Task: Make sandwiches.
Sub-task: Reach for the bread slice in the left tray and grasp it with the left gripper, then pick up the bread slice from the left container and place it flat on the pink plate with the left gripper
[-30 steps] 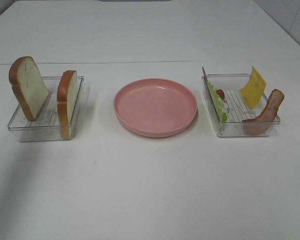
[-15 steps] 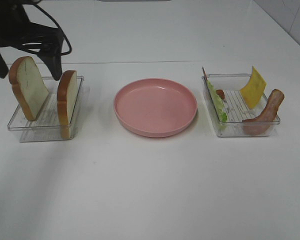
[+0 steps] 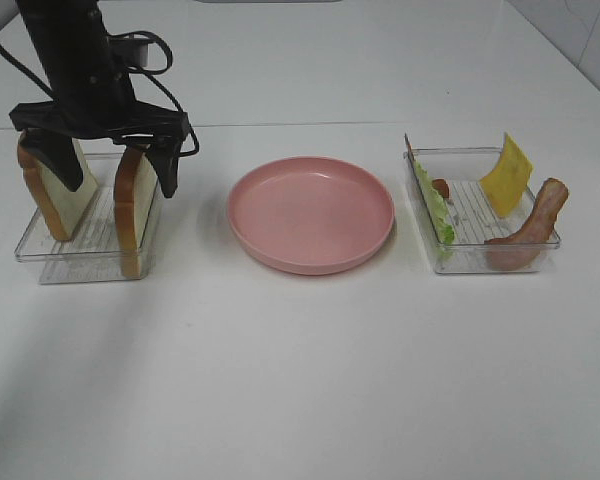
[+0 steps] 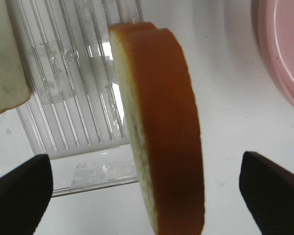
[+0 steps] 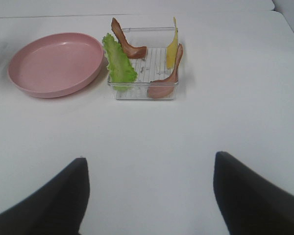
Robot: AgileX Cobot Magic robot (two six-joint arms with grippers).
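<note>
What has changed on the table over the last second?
The left arm came in from the back left and lowered over the bread tray. The left gripper is open, with a finger on either side of the bread slice nearer the pink plate, not closed on it. That slice, the other slice, the plate and the fillings tray have not moved.

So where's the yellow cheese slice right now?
In the high view, the cheese slice leans upright in the far right corner of the clear tray to the right of the pink plate, just behind a bacon strip.
</note>
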